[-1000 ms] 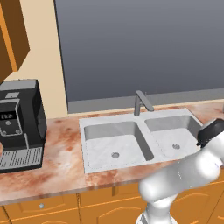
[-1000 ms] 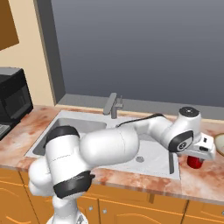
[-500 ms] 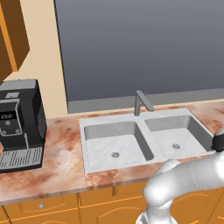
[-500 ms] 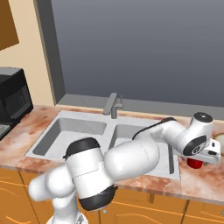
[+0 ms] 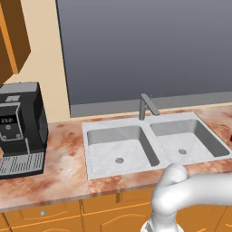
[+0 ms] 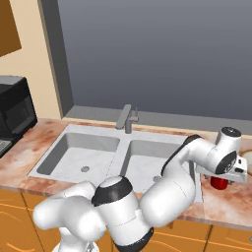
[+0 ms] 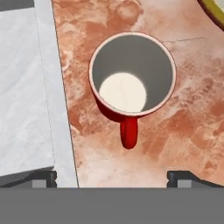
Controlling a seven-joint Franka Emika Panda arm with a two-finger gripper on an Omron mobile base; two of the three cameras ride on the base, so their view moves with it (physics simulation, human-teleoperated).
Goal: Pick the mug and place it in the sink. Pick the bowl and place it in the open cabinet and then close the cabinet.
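You are looking at a kitchen wall with a broad dark grey window panel set in cream plaster, and below it a long reddish-brown marbled stone counter running over orange wooden drawer fronts. A corner of an orange wooden cabinet hangs at the upper left of the left base view. Sunk into the counter is the double-basin pale grey marbled sink, with a round drain in each basin and a grey metal faucet standing behind the divider. A black coffee machine sits on the counter well to the left of the sink. To the right of the sink, just beside its rim, the small glossy red mug stands upright on the counter, its pale inside bottom showing and its loop handle pointing toward the bottom of the hand view. The tan-olive rim of the wide bowl shows near the mug. Your two-finger gripper hangs above the mug with its jaws spread wide, holding nothing.
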